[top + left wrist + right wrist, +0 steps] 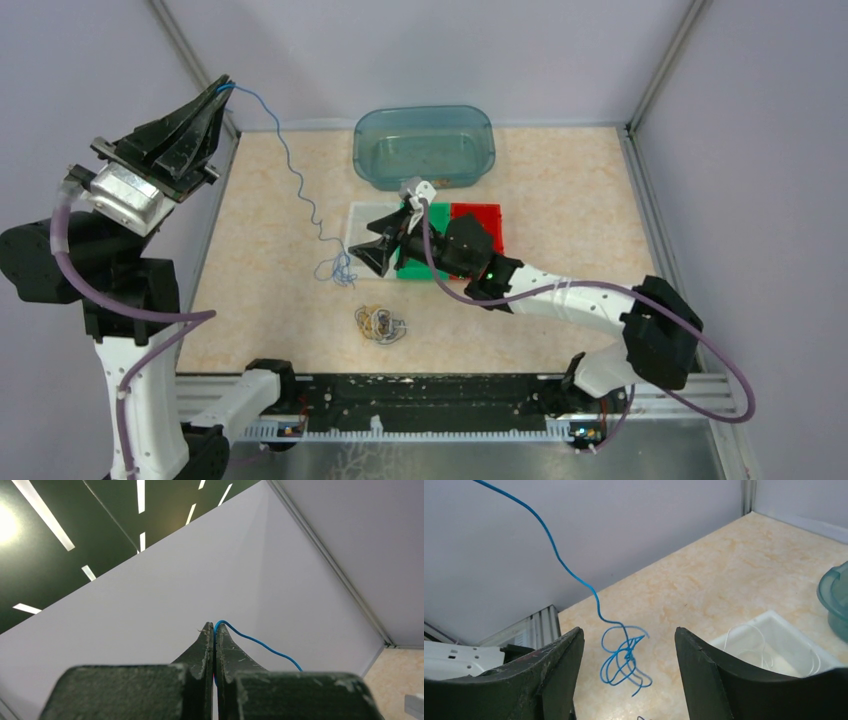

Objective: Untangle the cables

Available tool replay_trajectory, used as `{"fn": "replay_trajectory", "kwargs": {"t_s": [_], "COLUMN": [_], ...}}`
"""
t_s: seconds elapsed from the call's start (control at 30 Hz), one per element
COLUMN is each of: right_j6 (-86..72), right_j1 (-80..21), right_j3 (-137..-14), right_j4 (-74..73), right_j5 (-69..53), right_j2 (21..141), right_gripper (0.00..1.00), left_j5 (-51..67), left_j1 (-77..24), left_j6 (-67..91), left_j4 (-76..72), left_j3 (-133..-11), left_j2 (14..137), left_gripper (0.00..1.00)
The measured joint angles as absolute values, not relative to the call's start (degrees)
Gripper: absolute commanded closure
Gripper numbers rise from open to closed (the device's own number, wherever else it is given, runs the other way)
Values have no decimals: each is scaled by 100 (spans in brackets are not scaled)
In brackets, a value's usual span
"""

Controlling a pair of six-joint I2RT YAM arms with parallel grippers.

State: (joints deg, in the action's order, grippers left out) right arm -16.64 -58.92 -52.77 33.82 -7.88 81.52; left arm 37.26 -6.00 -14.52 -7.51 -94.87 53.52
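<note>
L claw (pixel 222 86) high, pinching blue cable (pixel 296 175), R claw (pixel 366 258) low

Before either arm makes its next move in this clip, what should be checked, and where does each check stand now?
1. Grip: left gripper shut on the thin blue cable: ok, the cable emerges from between closed fingers.
2. Opening: right gripper open: ok, jaws wide apart.
3. Aim: blue knot lined up with the right gripper: ok, it sits between the fingers in the right wrist view.
4. Height: blue knot lifted off the beige tabletop: cannot tell.
5. Clearance: thin blue cable apart from the yellow-and-grey cable bundle: ok.
6. Result: thin blue cable untangled: not ok, the knot is there.
</note>
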Motion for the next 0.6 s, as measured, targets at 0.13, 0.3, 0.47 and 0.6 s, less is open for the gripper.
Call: {"fn": "replay_trajectory", "kwargs": {"t_s": [0.13,0.3,0.47,0.6], "right_j6": [-1653,-1737,-2095,-2392], "right_j1": [-5872,-5874,-5876,-5913], "right_j3": [-5277,-5277,-5277,-5297], "right_j4": [3339,3404,3798,4053], "right_j5": [-873,-1295,-2078,-2687], "right_j2": [7913,7944,8130,8425], "right_gripper": [29,29,31,31], "left_j5": [3765,3782,3785,3789], "left_j1": [-600,-600,-600,-600], "left_j6": [-1363,-1323,-1330,-1330], "left_j4": [-755,-755,-757,-760], "left_j3": [-9494,-9494,-9494,-9494], "left_j2": [5360,5378,5380,5380], "left_gripper": [100,100,100,100]}}
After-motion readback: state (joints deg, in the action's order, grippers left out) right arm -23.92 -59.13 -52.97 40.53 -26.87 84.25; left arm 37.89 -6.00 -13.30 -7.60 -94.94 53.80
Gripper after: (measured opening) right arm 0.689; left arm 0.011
